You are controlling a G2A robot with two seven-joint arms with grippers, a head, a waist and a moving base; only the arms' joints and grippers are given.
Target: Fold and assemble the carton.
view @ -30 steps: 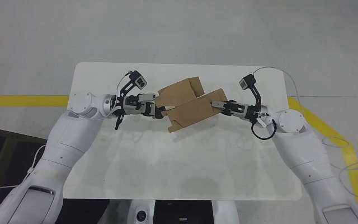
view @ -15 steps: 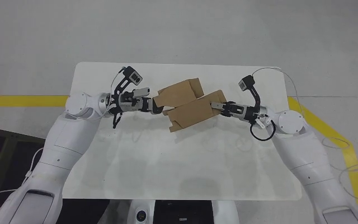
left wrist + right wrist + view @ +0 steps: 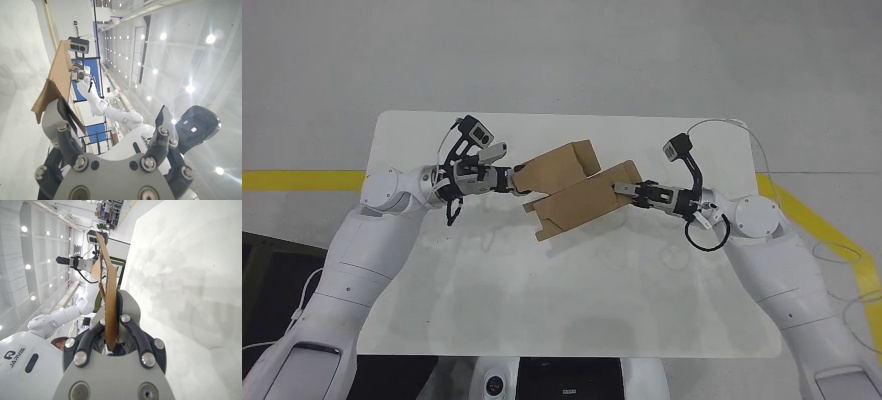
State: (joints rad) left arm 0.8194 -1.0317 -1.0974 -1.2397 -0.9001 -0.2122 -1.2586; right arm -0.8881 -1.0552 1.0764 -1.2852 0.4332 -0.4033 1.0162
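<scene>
A flat brown carton (image 3: 572,185) hangs above the white table (image 3: 542,320), held up between my two arms. My right gripper (image 3: 623,188) is shut on the carton's right edge; in the right wrist view the cardboard (image 3: 109,294) runs edge-on between its fingers (image 3: 130,306). My left gripper (image 3: 513,180) is at the carton's left end and stands open. In the left wrist view one finger (image 3: 60,108) lies against a folded flap (image 3: 54,91), and the other finger (image 3: 162,117) stands far apart with nothing on it. The right gripper (image 3: 75,74) shows at the carton's far end.
The table top (image 3: 189,275) under the carton is bare white, with its rounded edges on all sides. A yellow floor line (image 3: 292,180) runs past the table on the left and on the right.
My left wrist has turned and drawn back a little to the left. The carton has swung slightly, its near corner dropping toward the front left. The right arm has edged left with it.
</scene>
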